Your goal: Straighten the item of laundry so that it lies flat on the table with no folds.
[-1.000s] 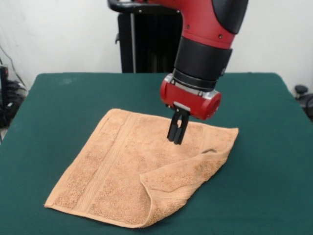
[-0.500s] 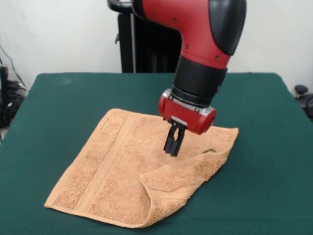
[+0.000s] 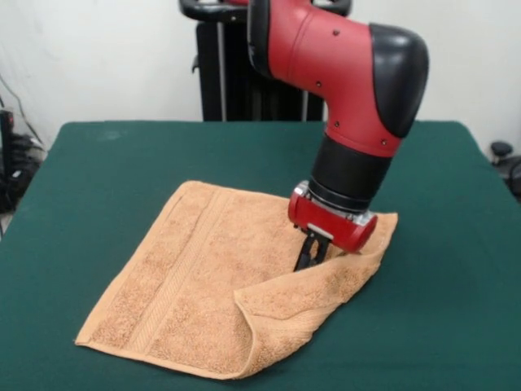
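Front view: the towel [image 3: 203, 285] is spread on the green table [image 3: 89, 163], one corner folded back over it, and the gripper [image 3: 308, 259] is seen pressed down at the upper edge of that flap [image 3: 305, 293], fingers close together, though whether cloth is pinched cannot be told. Soft, light, limp terry is expected, best pinched at the flap's free corner just below and beside the gripper. Compared with a second ago, the gripper is lower and shifted toward the fold.

One towel [image 3: 203, 277] is counted, orange-tan, with one corner folded over. One table [image 3: 98, 171] is seen beneath it, green-topped. One red and black arm is counted, ending in one gripper [image 3: 308, 259].
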Tool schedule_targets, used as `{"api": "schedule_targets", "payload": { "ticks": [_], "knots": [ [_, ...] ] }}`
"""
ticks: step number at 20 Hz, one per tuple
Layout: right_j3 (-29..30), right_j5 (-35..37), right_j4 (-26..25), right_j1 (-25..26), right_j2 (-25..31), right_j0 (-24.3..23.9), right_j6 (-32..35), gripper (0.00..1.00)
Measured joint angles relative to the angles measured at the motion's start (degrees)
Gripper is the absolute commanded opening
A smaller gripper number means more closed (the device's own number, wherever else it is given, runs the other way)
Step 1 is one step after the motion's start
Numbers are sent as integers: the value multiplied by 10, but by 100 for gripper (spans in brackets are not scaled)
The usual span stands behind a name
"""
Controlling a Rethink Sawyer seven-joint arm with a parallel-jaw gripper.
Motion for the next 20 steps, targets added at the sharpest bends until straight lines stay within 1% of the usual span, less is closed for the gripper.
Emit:
{"api": "schedule_targets", "payload": {
  "ticks": [3,7,16,20],
  "knots": [
    [-1,-1,18,5,-8,11,0,0],
    [-1,-1,29,6,-9,16,0,0],
    [-1,-1,37,4,-11,25,0,0],
    [-1,11,36,-8,-11,37,0,0]
  ]
}}
